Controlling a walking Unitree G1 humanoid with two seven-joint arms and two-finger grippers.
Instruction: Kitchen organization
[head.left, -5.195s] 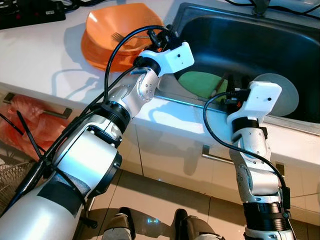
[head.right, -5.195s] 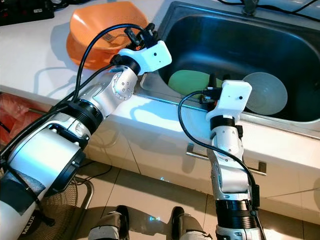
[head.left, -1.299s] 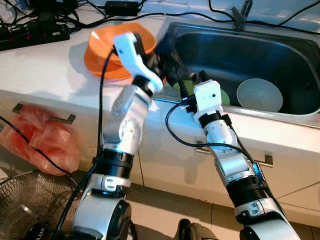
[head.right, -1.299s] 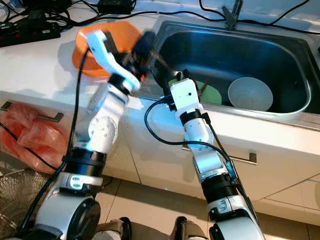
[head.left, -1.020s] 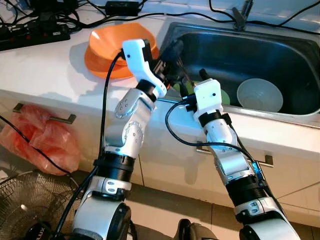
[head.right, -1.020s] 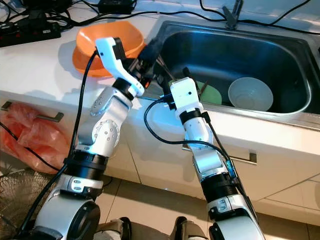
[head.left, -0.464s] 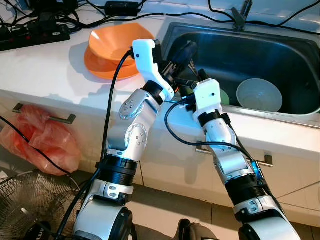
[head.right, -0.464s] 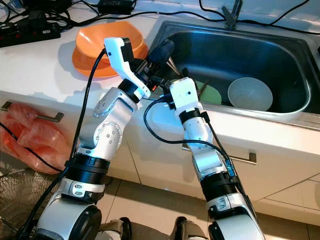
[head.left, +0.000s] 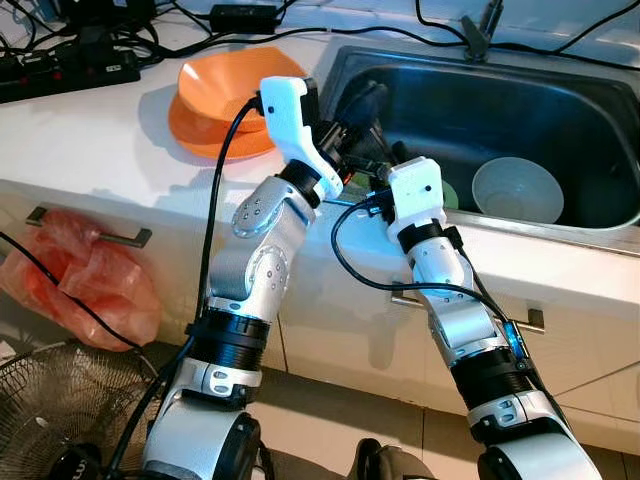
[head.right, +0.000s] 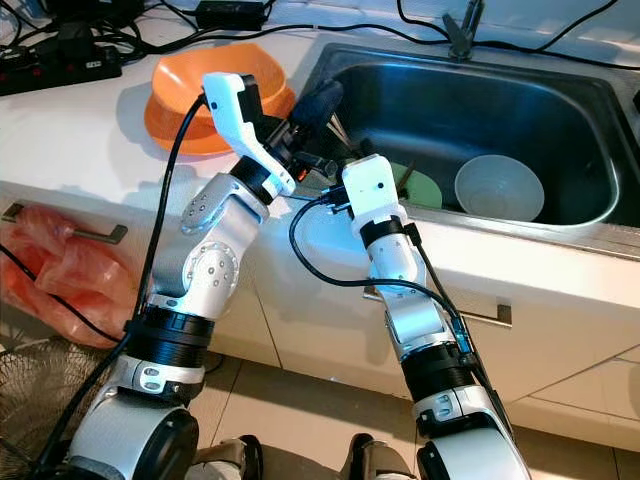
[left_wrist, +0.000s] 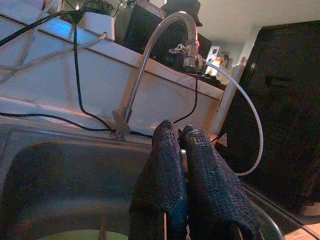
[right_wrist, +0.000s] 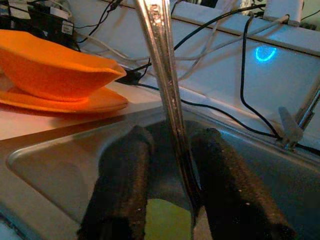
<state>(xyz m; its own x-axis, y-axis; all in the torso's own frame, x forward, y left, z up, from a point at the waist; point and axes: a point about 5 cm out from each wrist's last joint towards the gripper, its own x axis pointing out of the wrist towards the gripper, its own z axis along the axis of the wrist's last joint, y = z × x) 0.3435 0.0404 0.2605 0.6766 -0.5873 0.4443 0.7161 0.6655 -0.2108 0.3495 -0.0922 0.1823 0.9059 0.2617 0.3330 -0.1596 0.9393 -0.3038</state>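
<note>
Two tools are poised at the sink (head.left: 600, 215) rim, the left tool (head.left: 366, 100) pinched closed on something thin, the right tool (right_wrist: 170, 200) spread around a metal utensil (right_wrist: 162, 75) whose grasp seems due next, probably for the orange bowl (head.left: 225, 85) on the bench (head.left: 90, 140).

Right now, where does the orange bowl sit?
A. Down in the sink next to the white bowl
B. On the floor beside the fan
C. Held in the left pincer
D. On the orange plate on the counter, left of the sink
D: the orange bowl rests on the orange plate on the white counter, left of the sink; the white bowl lies in the sink.
</note>
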